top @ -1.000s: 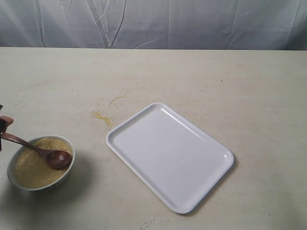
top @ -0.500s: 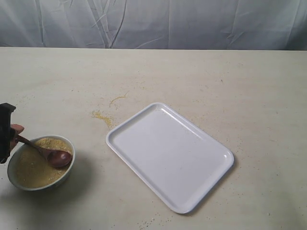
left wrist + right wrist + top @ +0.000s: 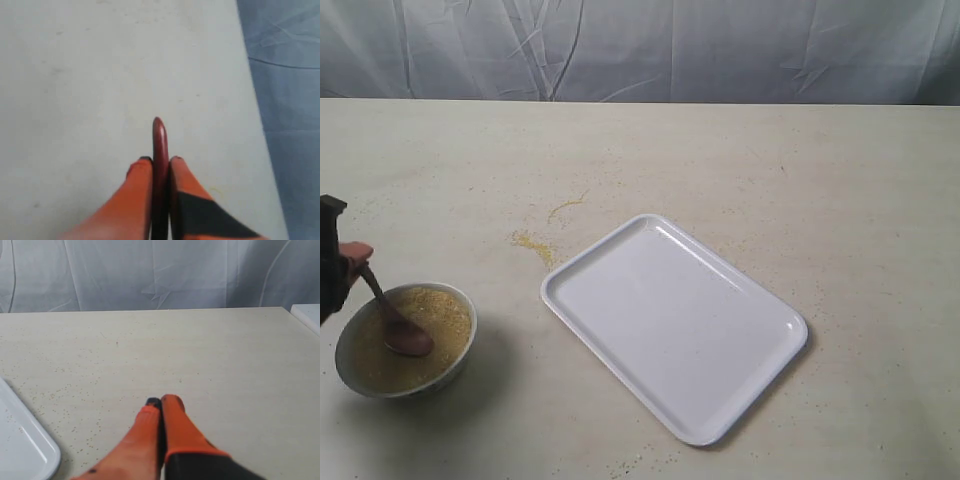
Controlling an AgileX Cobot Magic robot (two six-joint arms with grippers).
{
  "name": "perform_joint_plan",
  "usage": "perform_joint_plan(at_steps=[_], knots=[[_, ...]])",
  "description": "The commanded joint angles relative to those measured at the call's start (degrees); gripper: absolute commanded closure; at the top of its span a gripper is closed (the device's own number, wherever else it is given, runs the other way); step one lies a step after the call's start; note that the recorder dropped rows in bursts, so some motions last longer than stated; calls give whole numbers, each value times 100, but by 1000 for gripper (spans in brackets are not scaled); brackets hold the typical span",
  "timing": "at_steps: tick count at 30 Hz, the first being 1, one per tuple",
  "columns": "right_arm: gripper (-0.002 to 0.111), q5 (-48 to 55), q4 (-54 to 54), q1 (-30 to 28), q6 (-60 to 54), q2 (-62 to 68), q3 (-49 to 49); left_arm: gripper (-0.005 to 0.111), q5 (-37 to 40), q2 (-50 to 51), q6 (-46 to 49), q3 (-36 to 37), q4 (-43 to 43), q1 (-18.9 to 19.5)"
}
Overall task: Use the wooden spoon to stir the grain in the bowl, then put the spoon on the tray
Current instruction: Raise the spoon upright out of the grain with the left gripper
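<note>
At the table's front left stands the small pale bowl (image 3: 467,345) heaped with yellow-tan grain (image 3: 440,320). The dark wooden spoon (image 3: 392,325) leans steeply in it, its oval end dug into the grain. My left gripper (image 3: 352,255) holds the handle's upper end at the left edge of the exterior view. In the left wrist view the orange fingers (image 3: 141,180) press both sides of the spoon handle (image 3: 160,145), the left gripper (image 3: 160,161) shut on it. The white tray (image 3: 670,320) lies empty at mid-table. My right gripper (image 3: 161,401) is shut on nothing above bare table.
Spilled grain (image 3: 532,243) lies in a small patch and a thin trail behind the bowl, left of the tray's far corner. Fine specks dot the table round the tray. A wrinkled grey cloth (image 3: 640,50) hangs along the table's far edge.
My left gripper has closed on the spoon handle. The spoon has swung from lying across the bowl's right side to standing steeply, its oval end now in the grain near the centre.
</note>
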Motion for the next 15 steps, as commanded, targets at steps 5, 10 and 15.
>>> perform_joint_plan(at_steps=[5, 10, 15], knots=[[108, -76, 4, 17, -2, -37, 12, 107, -1543, -778, 964, -6, 534, -27], [108, -76, 4, 17, -2, -37, 12, 107, -1646, -766, 2738, -6, 1126, -27], [108, -76, 4, 17, -2, -37, 12, 107, -1892, -728, 4588, -6, 2094, -27]])
